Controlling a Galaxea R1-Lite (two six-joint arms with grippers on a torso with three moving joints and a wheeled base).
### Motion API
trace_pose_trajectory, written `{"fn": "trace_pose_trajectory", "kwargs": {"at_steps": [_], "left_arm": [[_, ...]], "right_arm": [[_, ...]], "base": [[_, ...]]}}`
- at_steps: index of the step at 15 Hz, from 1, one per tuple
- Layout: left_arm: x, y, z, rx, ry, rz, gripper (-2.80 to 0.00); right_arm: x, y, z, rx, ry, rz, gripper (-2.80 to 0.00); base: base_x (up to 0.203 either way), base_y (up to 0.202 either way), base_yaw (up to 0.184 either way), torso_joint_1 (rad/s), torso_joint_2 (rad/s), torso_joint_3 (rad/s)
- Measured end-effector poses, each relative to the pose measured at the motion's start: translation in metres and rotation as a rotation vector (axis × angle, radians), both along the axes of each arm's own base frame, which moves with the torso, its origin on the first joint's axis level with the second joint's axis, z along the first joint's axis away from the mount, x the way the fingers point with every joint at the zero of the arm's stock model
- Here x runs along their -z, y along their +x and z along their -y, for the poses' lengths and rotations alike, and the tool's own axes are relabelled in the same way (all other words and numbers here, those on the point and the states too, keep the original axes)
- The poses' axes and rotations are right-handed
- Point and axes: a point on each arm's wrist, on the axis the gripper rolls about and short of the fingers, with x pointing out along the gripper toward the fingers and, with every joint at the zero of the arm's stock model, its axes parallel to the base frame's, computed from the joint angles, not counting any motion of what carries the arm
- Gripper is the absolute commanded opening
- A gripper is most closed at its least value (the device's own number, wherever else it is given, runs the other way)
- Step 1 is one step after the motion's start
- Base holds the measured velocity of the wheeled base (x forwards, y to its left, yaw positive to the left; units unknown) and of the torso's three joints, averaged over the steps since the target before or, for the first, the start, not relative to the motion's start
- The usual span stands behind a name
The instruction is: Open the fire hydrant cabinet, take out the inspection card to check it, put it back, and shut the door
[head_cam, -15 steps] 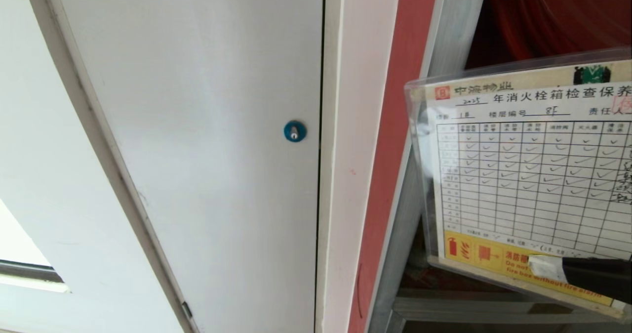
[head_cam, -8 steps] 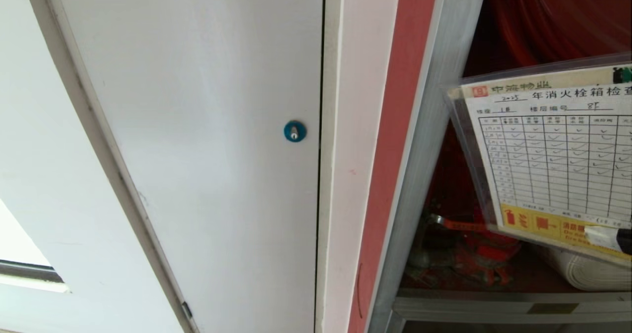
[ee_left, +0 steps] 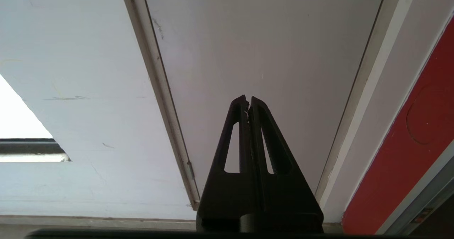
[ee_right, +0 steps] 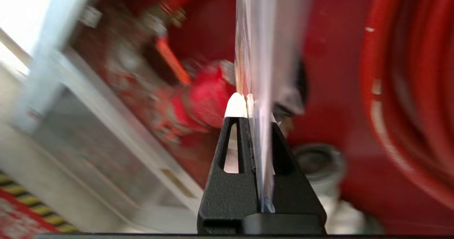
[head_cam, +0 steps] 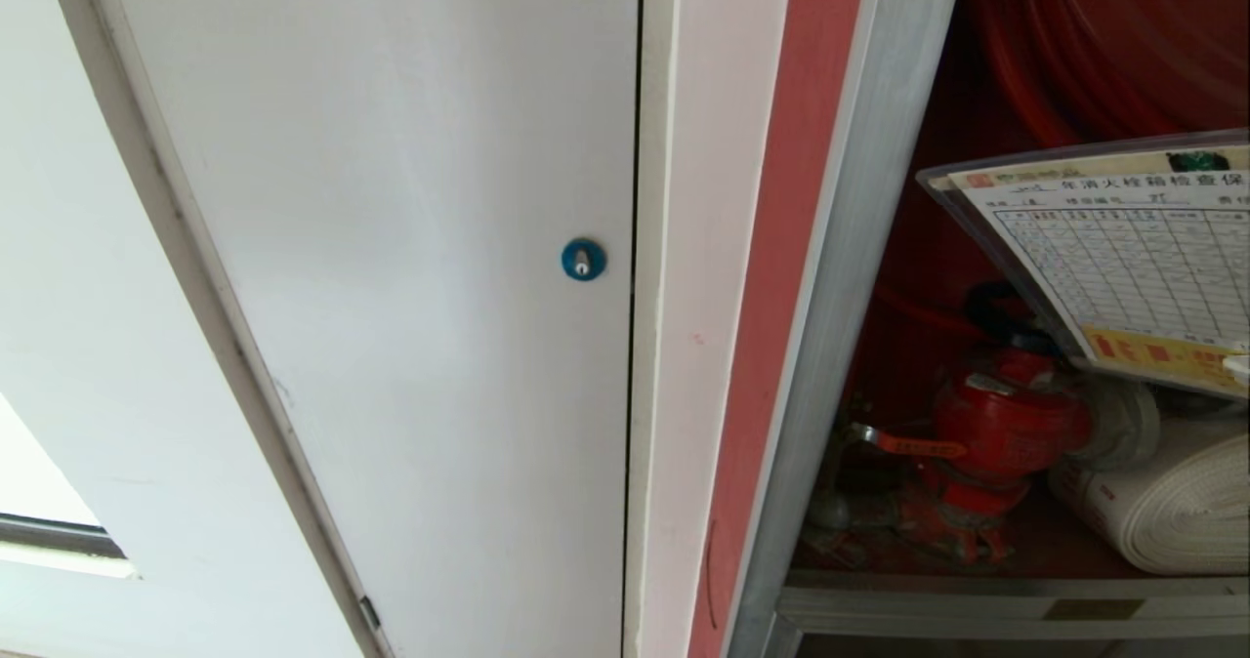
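The fire hydrant cabinet (head_cam: 864, 248) stands open on the right of the head view, silver-framed with a red interior. The inspection card (head_cam: 1123, 258), a white checked table in a clear sleeve, hangs tilted inside it above the red valve (head_cam: 1006, 424). My right gripper (ee_right: 252, 103) is shut on the card's lower edge, and the card (ee_right: 257, 47) shows edge-on between its jaws. In the head view only one white-taped fingertip (head_cam: 1241, 366) shows at the right edge. My left gripper (ee_left: 247, 99) is shut on nothing, parked low before the white panel. The door is out of view.
A plain white panel with a blue round lock (head_cam: 583, 260) fills the left. Inside the cabinet are a red hose reel (head_cam: 1104, 43), a white rolled hose (head_cam: 1172, 512) and the silver bottom sill (head_cam: 977, 604). A yellow-black floor stripe (ee_right: 32, 210) lies below.
The card has moved right and deeper into the cabinet with my right gripper, tilting flatter and looking smaller. The valve and rolled hose have come into sight. The left arm has not moved.
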Motion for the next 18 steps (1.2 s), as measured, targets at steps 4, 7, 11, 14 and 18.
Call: {"fn": "trace_pose_trajectory", "kwargs": {"at_steps": [4, 7, 11, 14, 18], "left_arm": [[0.0, 0.0, 0.0, 0.0, 0.0, 0.0, -2.8], [0.0, 0.0, 0.0, 0.0, 0.0, 0.0, -2.8], [0.0, 0.0, 0.0, 0.0, 0.0, 0.0, -2.8], [0.0, 0.0, 0.0, -0.001, 0.0, 0.0, -2.8], [0.0, 0.0, 0.0, 0.0, 0.0, 0.0, -2.8]], "right_arm": [[-0.005, 0.013, 0.004, 0.045, -0.109, 0.006, -2.8], [-0.011, 0.028, 0.005, 0.11, -0.241, 0.008, -2.8], [-0.016, 0.043, 0.01, 0.166, -0.384, 0.009, -2.8], [-0.017, 0.063, 0.015, 0.202, -0.451, 0.058, -2.8], [-0.002, 0.089, 0.019, 0.219, -0.524, 0.058, -2.8]], "base": [[0.0, 0.0, 0.0, 0.0, 0.0, 0.0], [0.0, 0.0, 0.0, 0.0, 0.0, 0.0], [0.0, 0.0, 0.0, 0.0, 0.0, 0.0], [0.0, 0.0, 0.0, 0.0, 0.0, 0.0], [0.0, 0.0, 0.0, 0.0, 0.0, 0.0]]}}
